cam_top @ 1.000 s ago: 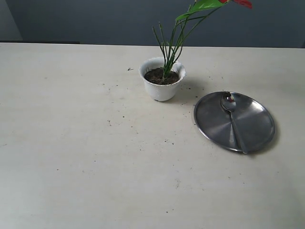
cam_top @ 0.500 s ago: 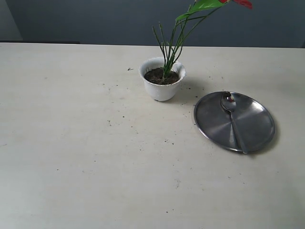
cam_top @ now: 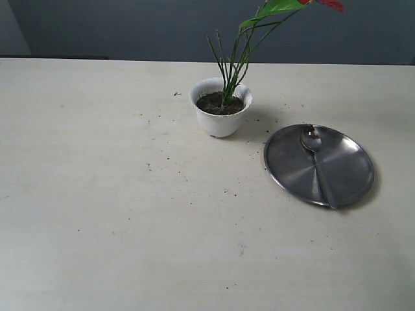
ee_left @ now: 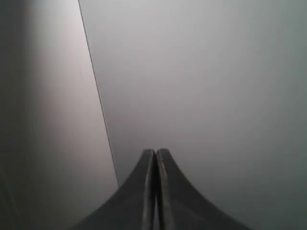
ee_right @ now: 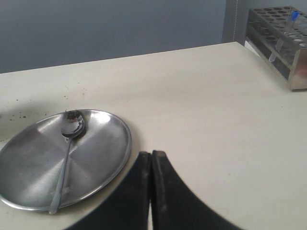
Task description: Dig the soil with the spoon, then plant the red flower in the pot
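Note:
The white pot (cam_top: 220, 116) stands upright near the table's middle back, filled with dark soil (cam_top: 219, 103). The red flower (cam_top: 329, 4) stands in that soil on thin green stems that lean right, its petals cut by the frame's top edge. The spoon (cam_top: 316, 159) (ee_right: 67, 148) lies on the round steel plate (cam_top: 292, 162) (ee_right: 105, 143), bowl toward the pot with a bit of soil on it. Neither arm shows in the exterior view. My left gripper (ee_left: 155, 152) is shut and empty, facing a blank grey surface. My right gripper (ee_right: 151, 154) is shut and empty, just beside the plate's rim.
Soil crumbs (cam_top: 167, 157) are scattered on the cream table around the pot and plate. A metal test-tube rack (ee_right: 283, 38) stands at the table's far corner in the right wrist view. A dark blue wall runs behind the table.

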